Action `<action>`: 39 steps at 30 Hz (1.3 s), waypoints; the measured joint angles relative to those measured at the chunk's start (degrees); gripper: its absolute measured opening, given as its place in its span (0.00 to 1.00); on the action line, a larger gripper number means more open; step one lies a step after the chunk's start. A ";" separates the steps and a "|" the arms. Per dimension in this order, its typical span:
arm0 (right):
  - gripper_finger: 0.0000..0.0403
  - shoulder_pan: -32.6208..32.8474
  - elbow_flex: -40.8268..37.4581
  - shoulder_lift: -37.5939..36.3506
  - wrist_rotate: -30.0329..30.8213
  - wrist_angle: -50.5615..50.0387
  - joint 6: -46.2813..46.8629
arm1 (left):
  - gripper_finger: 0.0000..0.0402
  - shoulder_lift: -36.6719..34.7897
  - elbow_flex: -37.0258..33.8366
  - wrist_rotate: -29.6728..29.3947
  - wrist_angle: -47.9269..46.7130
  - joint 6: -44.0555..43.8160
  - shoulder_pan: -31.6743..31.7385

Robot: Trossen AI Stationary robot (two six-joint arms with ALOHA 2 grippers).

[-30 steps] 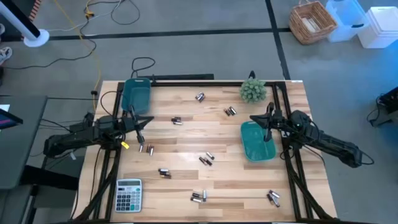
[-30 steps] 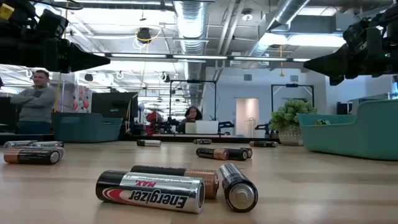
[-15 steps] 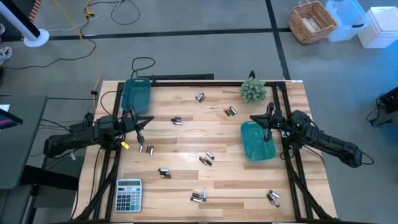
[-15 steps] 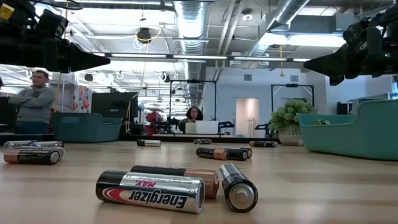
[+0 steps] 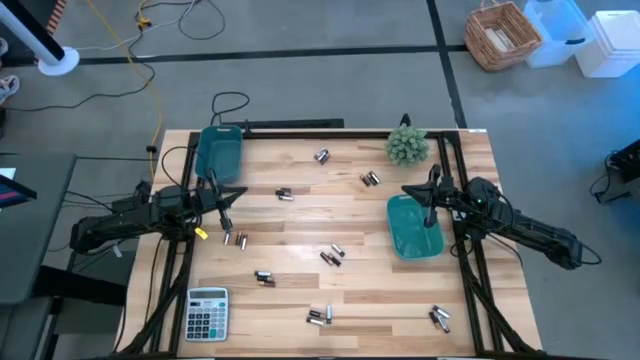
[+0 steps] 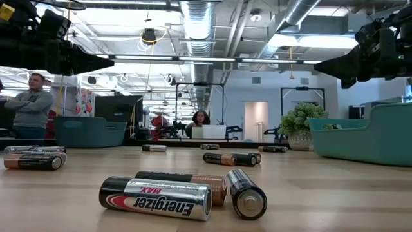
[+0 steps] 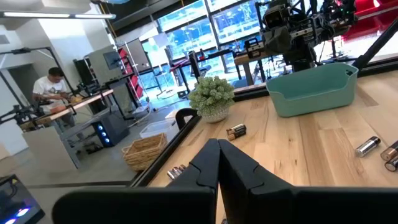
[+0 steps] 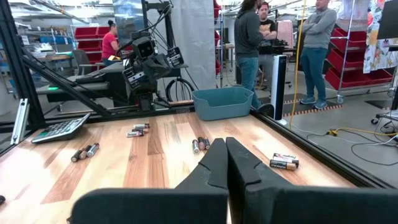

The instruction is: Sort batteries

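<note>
Nothing on the bench (image 5: 300,215) has been moved over the last second. The batteries (image 5: 331,256) remain scattered across it, none binned. The left claw (image 5: 226,214) and right claw (image 5: 431,208) are kept pinched shut, empty; sorting has evidently not begun.

Counter (image 5: 300,215): pale wood planks with light and tan stripes, black frame rails at the edges.
Batteries (image 6: 156,195): silver and black, one with red lettering; a copper-and-black one behind it.
Two bins: left bin (image 5: 218,155) dull blue-teal, right bin (image 5: 412,228) brighter teal.
Plant (image 5: 407,146): grey-green foliage, white pot in the low view.
Calculator (image 5: 207,314): grey body, white keys.
Arms and both end effectors: black.
Basket (image 5: 503,36) on the floor: tan wicker.
Floor: grey.
</note>
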 joint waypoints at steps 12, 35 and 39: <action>0.02 0.00 0.02 0.00 -0.01 0.96 -1.51 | 0.00 -0.04 0.23 5.90 7.29 -11.19 -0.08; 0.02 -0.54 -0.02 0.00 0.00 18.46 3.12 | 0.12 15.65 1.75 6.69 17.18 -36.26 -0.11; 0.02 -0.56 -0.01 -0.01 0.02 20.39 2.96 | 0.14 21.82 5.23 7.43 13.40 -37.91 -0.11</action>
